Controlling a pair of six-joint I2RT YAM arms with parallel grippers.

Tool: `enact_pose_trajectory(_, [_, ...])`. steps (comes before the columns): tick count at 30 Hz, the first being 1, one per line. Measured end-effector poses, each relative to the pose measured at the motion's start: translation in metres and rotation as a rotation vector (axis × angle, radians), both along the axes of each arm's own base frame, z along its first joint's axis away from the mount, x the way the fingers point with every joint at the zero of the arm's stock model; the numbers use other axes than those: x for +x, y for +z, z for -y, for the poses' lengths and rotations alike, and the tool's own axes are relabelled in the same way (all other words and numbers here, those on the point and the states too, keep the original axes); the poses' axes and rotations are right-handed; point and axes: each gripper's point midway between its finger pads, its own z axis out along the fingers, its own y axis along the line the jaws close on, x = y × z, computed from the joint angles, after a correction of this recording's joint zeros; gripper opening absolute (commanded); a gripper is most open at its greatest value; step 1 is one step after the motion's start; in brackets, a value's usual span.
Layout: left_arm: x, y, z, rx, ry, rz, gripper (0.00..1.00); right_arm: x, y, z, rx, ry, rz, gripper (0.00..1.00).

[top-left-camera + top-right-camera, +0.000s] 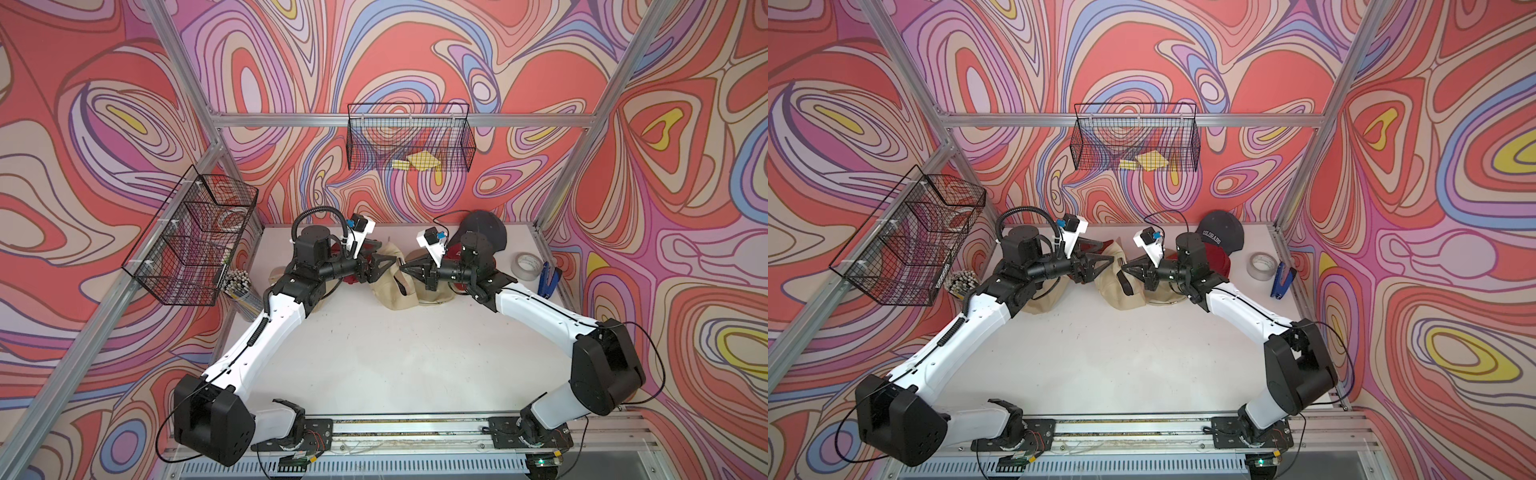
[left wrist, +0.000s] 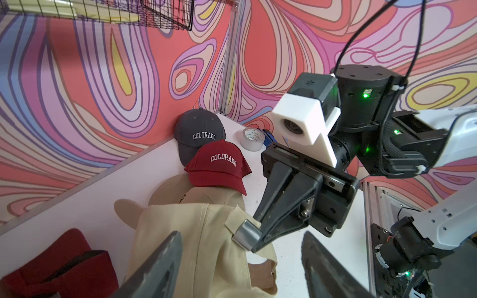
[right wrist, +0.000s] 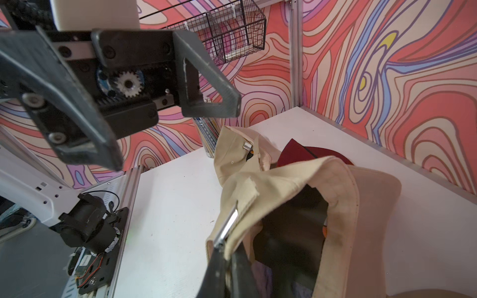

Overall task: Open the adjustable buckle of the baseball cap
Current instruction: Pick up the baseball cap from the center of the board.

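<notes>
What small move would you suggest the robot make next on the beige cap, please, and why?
Probably bring the open left gripper onto the strap beside the buckle and close. The right gripper is shut on that buckle, so the beige cap is anchored, while the left jaws stand apart, holding nothing.
</notes>
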Motion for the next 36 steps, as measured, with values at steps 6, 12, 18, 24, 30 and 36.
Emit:
enact_pose_trajectory(6, [-0.004,-0.004,0.004,0.04,-0.057,0.073,0.65,-0.005,0.003,0.0,0.02,0.036,-0.016,0.0])
enact_pose_trajectory(12, [-0.01,-0.009,0.009,0.058,-0.121,0.105,0.65,-0.007,0.005,0.008,0.049,0.049,-0.036,0.0])
enact_pose_trajectory(18, [-0.016,-0.023,0.015,0.069,-0.197,0.082,0.61,-0.008,0.012,0.012,0.081,0.066,-0.04,0.0])
enact_pose_trajectory(24, [-0.009,-0.028,0.015,0.081,-0.176,0.084,0.66,-0.014,0.017,0.01,0.1,0.103,-0.041,0.0])
enact_pose_trajectory(30, [-0.001,-0.037,0.012,0.088,-0.133,0.102,0.64,-0.021,0.018,0.009,0.107,0.141,-0.059,0.0])
enact_pose_trajectory(36, [-0.002,-0.037,0.013,0.081,-0.139,0.112,0.54,-0.023,0.017,0.009,0.111,0.164,-0.072,0.0])
